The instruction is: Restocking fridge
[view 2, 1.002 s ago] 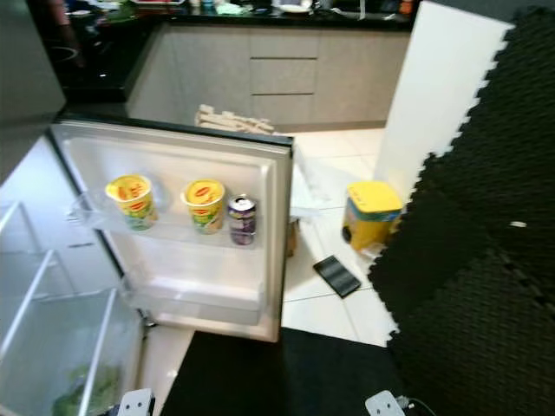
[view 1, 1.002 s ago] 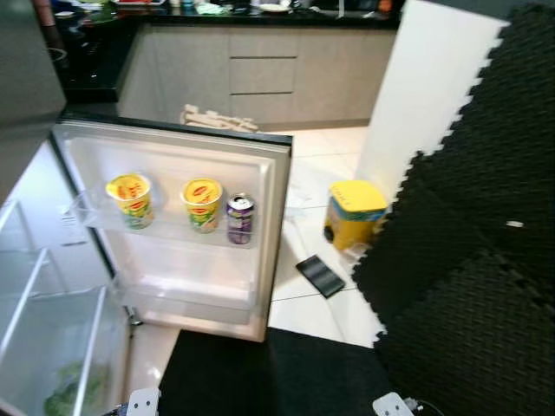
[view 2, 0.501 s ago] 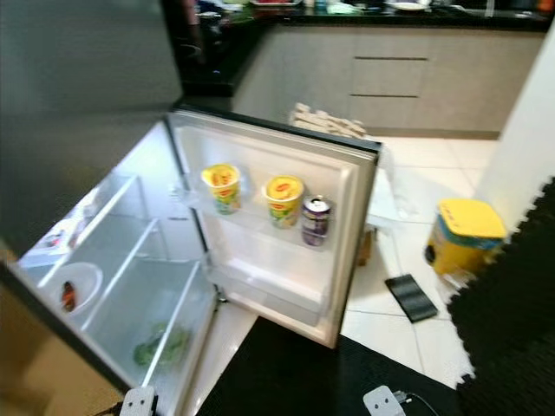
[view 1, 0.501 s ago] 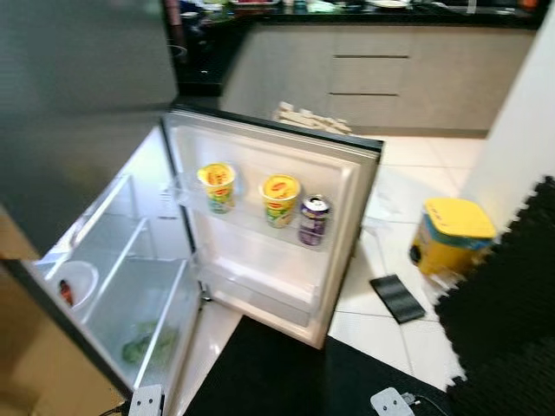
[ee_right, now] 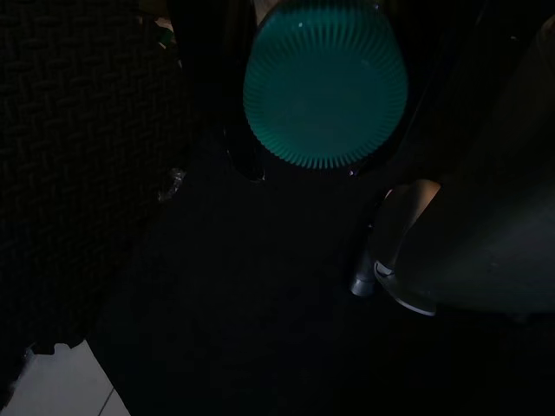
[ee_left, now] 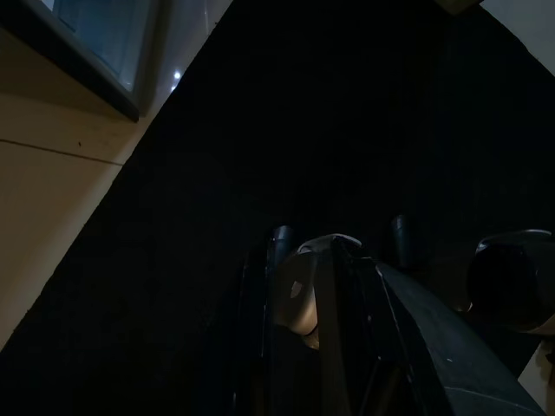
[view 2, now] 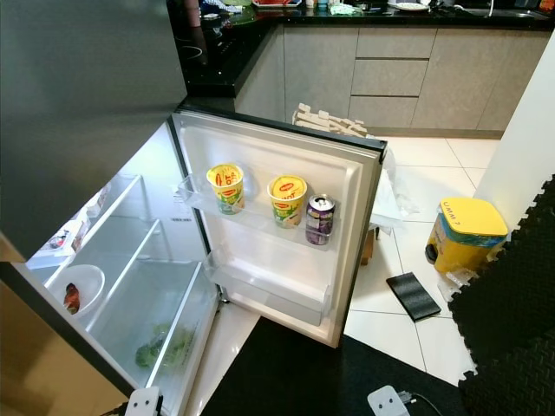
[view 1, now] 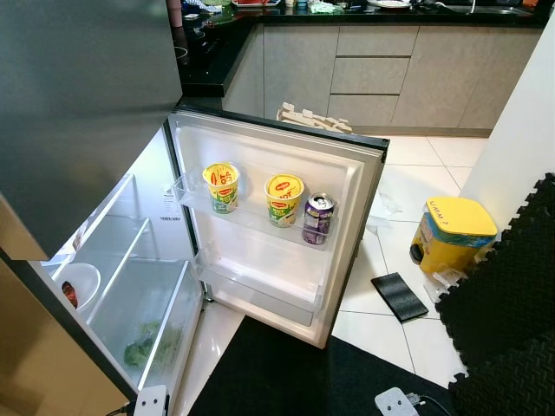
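With the right gripper (ee_right: 325,130) clamped on a green-capped bottle (ee_right: 325,82) hanging low, far short of the door shelf (view 1: 260,227), the lift could knock the cups (view 1: 284,198) there; the left gripper's fingers I cannot tell.

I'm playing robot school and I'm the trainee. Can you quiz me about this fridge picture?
1. How many things stand on the door shelf?
2. True or false: the purple can stands nearest the door's outer edge.
3. What sits on the floor tiles beside the yellow bin? A) a flat black thing B) a red ball C) a shoe

Key: 1. Three: two yellow cups and one can. 2. True. 3. A.
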Controlling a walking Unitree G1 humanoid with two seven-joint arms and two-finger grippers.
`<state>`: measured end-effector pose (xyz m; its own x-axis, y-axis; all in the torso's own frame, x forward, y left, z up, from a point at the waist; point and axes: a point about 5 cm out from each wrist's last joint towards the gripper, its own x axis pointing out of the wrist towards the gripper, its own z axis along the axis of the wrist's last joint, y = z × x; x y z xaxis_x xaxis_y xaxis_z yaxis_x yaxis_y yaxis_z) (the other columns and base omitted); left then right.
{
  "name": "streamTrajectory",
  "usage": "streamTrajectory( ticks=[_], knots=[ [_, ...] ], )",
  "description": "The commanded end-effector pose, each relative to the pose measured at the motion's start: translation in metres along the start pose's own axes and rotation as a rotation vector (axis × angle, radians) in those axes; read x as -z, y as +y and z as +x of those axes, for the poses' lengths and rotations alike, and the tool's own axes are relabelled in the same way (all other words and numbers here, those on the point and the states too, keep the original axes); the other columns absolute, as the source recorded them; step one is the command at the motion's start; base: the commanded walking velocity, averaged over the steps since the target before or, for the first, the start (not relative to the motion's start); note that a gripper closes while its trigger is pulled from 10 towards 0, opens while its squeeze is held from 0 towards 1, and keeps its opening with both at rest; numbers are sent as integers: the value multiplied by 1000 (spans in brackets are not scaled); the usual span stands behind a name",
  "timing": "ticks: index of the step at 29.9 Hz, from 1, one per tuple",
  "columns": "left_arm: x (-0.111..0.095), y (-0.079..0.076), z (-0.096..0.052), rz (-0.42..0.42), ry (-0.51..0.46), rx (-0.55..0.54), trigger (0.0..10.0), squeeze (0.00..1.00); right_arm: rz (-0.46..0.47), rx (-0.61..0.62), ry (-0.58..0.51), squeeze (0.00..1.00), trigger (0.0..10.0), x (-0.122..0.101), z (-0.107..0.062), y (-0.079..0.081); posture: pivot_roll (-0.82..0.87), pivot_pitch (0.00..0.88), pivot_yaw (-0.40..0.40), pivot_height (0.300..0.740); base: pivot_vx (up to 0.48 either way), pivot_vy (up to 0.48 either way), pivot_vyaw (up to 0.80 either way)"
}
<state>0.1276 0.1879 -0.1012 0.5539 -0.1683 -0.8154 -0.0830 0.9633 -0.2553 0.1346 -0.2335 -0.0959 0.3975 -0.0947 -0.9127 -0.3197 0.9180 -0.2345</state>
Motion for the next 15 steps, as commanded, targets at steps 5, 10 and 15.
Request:
streamTrajectory(
  ticks=[5, 10, 15],
  knots=[
    [0, -4, 1, 10, 2, 17, 10000, 0, 1, 3, -5, 0, 10000, -2, 0, -1, -49, 0, -15, 740, 0, 0, 0],
    [1, -3, 1, 19, 4, 20, 10000, 0, -1, 0, -5, 0, 10000, -2, 0, -1, -49, 0, -15, 740, 0, 0, 0],
    [2, -4, 0, 25, 8, 23, 10000, 0, -6, -1, -5, 0, 10000, -2, 0, -1, -50, 0, -18, 740, 0, 0, 0]
  ],
)
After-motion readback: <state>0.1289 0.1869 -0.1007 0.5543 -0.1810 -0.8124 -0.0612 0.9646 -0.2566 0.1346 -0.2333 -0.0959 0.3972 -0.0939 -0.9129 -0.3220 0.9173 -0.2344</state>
